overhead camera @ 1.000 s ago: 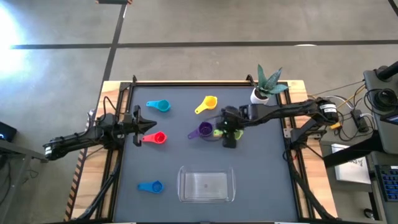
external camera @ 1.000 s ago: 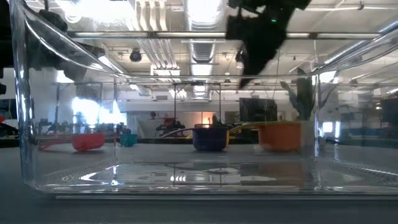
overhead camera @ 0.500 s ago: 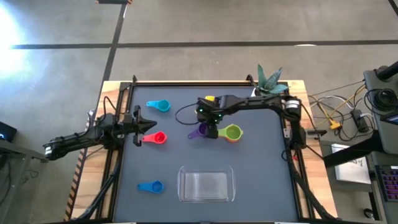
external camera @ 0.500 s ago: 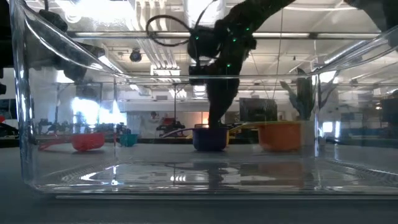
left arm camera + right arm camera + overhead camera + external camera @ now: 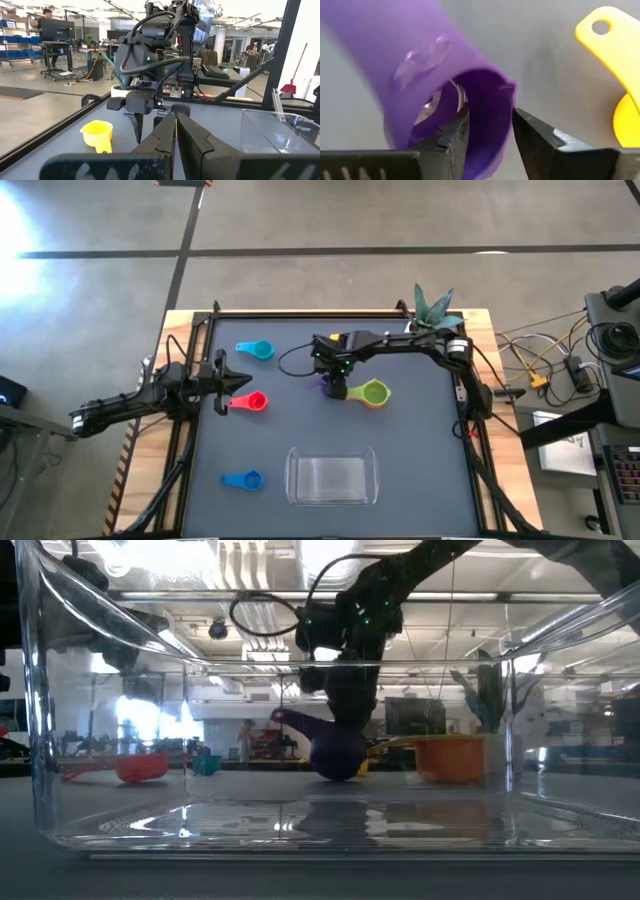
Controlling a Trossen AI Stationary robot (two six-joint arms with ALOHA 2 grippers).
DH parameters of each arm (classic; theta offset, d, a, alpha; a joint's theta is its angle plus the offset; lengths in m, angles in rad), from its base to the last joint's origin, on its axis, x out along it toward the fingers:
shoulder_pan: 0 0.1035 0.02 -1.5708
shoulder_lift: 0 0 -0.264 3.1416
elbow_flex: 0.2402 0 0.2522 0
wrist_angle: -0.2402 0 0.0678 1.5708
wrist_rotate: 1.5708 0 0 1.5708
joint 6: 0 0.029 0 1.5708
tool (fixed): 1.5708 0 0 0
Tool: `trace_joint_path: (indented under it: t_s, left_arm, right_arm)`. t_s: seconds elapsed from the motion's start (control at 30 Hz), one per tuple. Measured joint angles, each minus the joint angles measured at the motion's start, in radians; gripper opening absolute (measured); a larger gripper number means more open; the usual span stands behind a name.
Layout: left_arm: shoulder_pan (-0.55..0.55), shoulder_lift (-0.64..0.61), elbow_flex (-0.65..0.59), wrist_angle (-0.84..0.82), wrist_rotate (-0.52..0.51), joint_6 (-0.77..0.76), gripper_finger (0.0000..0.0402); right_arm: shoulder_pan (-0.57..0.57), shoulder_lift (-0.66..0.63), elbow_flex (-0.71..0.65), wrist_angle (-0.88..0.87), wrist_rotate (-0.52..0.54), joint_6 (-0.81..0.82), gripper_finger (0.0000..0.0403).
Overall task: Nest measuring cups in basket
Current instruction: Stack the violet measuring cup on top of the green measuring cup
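My right gripper [image 5: 336, 384] stands over the purple cup [image 5: 335, 754] at the table's middle and is part open. The yellow cup [image 5: 615, 75] lies just beyond, partly under the arm. The green cup [image 5: 372, 392] sits nested in the orange cup [image 5: 450, 758] to the right. The red cup [image 5: 252, 402], light blue cup [image 5: 257, 350] and blue cup [image 5: 243, 479] lie on the left half. The clear basket [image 5: 331, 477] rests at the near edge. My left gripper [image 5: 238, 383] waits shut beside the red cup. My right gripper straddles the purple cup's rim wall [image 5: 490, 120], with one finger [image 5: 451, 136] inside the bowl and the other [image 5: 535, 137] outside. The fingers come from above, pointing down. The cup is tilted, handle [image 5: 292, 720] raised toward the left, its lowest part at table level.
A small white plant pot [image 5: 430, 320] stands at the far right corner. A black frame [image 5: 300, 313] runs along the table's far edge. Dark mat lies bare between the cups and the basket, and right of the basket.
My right gripper moved from above the green and orange cups toward the table's left and came down onto the purple cup. The purple cup, flat on the table before, is now tipped with its handle raised. The green cup stays in the orange one.
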Motion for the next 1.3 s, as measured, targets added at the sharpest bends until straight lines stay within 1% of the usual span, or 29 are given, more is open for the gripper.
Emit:
trace_joint_path:
  t_s: [0.17, 0.33, 0.5, 0.63, 0.87, 1.0, 1.07, 1.2, 1.23, 1.3]
  left_arm:
    - [0.000, 0.000, 0.000, 0.000, 0.000, 0.000, 0.0000]
    - [0.000, 0.000, 0.000, 0.000, 0.000, 0.000, 0.0000]
    - [0.000, 0.000, 0.000, 0.000, 0.000, 0.000, 0.0000]
    - [0.000, 0.000, 0.000, 0.000, 0.000, 0.000, 0.0000]
    - [0.000, 0.000, 0.000, 0.000, 0.000, 0.000, 0.0000]
    - [0.000, 0.000, 0.000, 0.000, 0.000, 0.000, 0.0000]
    - [0.000, 0.000, 0.000, 0.000, 0.000, 0.000, 0.0000]
    - [0.000, 0.000, 0.000, 0.000, 0.000, 0.000, 0.0000]
    - [0.000, 0.000, 0.000, 0.000, 0.000, 0.000, 0.0000]
    - [0.000, 0.000, 0.000, 0.000, 0.000, 0.000, 0.0000]
  right_arm:
    - [-0.001, -0.069, 0.001, 0.006, -0.001, 0.012, 0.0138]
    - [-0.002, -0.104, 0.001, 0.018, -0.001, 0.028, 0.0165]
    - [-0.001, -0.068, 0.001, 0.015, -0.013, 0.048, 0.0195]
    - [-0.001, -0.048, 0.000, 0.011, -0.056, 0.052, 0.0209]
    - [0.019, -0.085, 0.000, 0.009, -0.055, 0.057, 0.0211]
    - [0.092, -0.104, 0.002, 0.015, -0.052, 0.066, 0.0211]
    - [0.144, -0.101, 0.001, 0.013, -0.029, 0.061, 0.0211]
    - [0.241, -0.098, 0.001, 0.017, 0.117, 0.036, 0.0211]
    - [0.257, -0.097, 0.001, 0.018, 0.139, 0.037, 0.0211]
    - [0.274, -0.094, 0.001, 0.026, 0.147, 0.051, 0.0212]
